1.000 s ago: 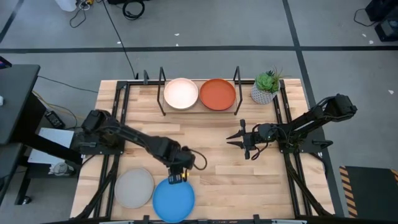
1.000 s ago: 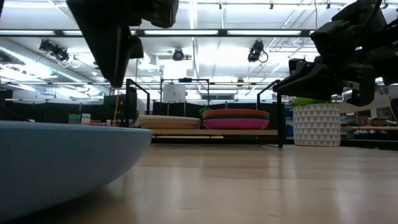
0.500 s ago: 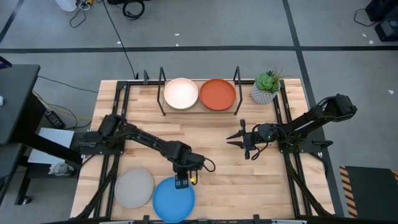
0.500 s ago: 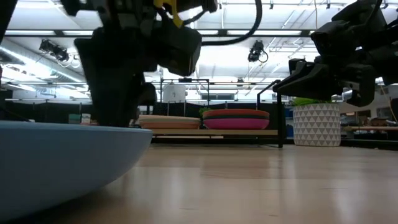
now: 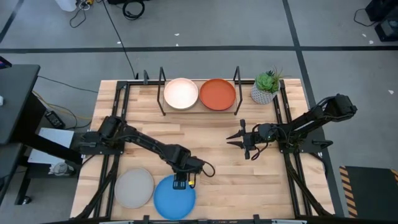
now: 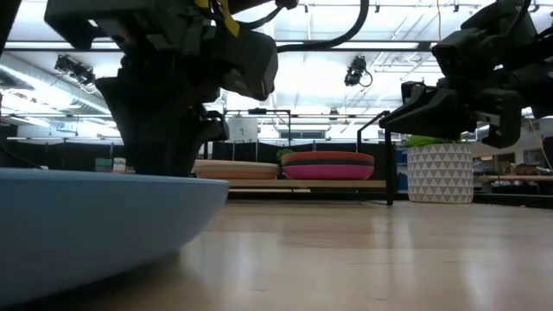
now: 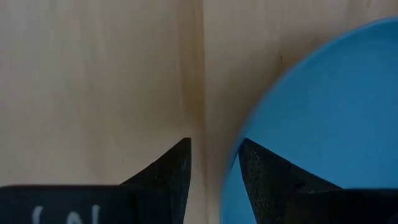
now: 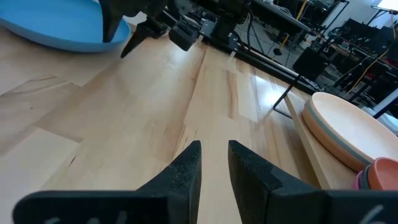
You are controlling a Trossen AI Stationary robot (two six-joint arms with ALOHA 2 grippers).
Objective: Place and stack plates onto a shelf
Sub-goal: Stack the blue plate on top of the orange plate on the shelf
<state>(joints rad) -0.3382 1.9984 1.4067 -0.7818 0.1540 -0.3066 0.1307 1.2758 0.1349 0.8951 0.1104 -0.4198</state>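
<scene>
My left fingers [image 7: 214, 171] stand apart astride the rim of the bright blue plate [image 5: 174, 198], one tip outside on the bare counter [image 7: 93, 81], the other over the blue inside; they are not yet clenched on it. To do this well, I judge I should go down until the outer tip almost touches the wood, close on the rim squarely, and lift level, since a flat plate pinched at one edge will want to droop. The plate sits at the near edge of the counter, so I would draw it inward, not outward. Just beside it on the left lies the grey-beige plate [image 5: 134, 188], close enough that a sideways swing could nudge it.

Farther in, the middle of the counter is bare wood, good open room for carrying. My right fingers [image 5: 230, 139] wait there above the right-hand middle, parted a little and holding nothing; my path to the shelf should stay left of them.

At the far side stands the shelf [image 6: 294, 183], with a cream-topped stack [image 5: 181, 93] and an orange-topped stack [image 5: 217, 94] side by side between the black upright rods [image 5: 163, 81]. The potted plant [image 5: 265, 87] stands just right of it. I must come in over a stack, between the rods, and set down flat.
</scene>
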